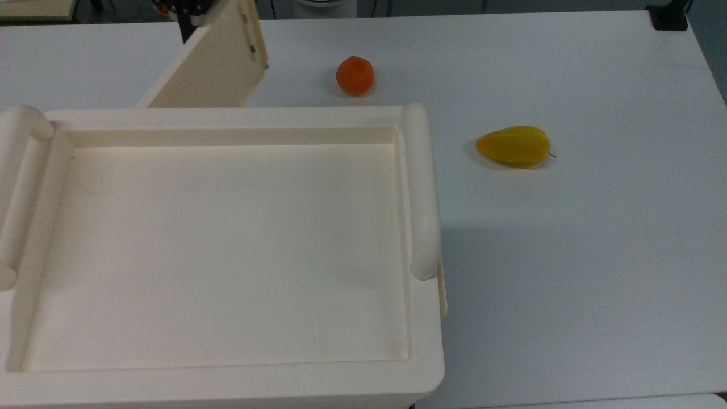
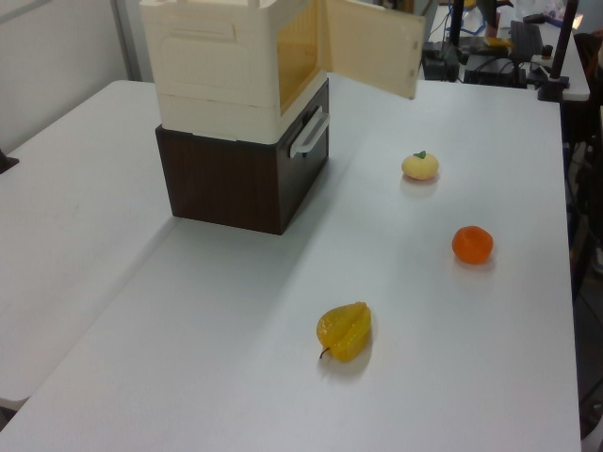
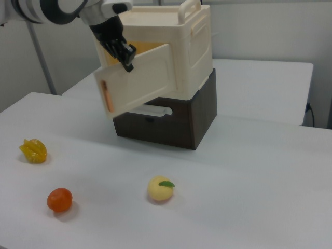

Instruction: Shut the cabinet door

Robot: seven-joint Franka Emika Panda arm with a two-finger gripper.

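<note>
Right view – tool point(image 3: 126, 58) on cabinet door point(image 3: 140, 83), half-open, three fruits on table point(image 3: 249, 197) ahead

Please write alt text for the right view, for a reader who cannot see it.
A robot gripper presses the top edge of a half-open cabinet door on a cream cabinet atop a dark base. Three fruits lie on the white table.

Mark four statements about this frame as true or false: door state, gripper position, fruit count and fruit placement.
1. The flat cream plastic cabinet door is fully shut. False: it stands partly open.
2. The gripper is at the door's upper edge. True.
3. Three fruits lie on the white table: a round orange fruit, a ridged yellow fruit, a pale yellow fruit with a green leaf. True.
4. The orange fruit sits on the big cream-white plastic cabinet. False: it lies on the table.
</note>
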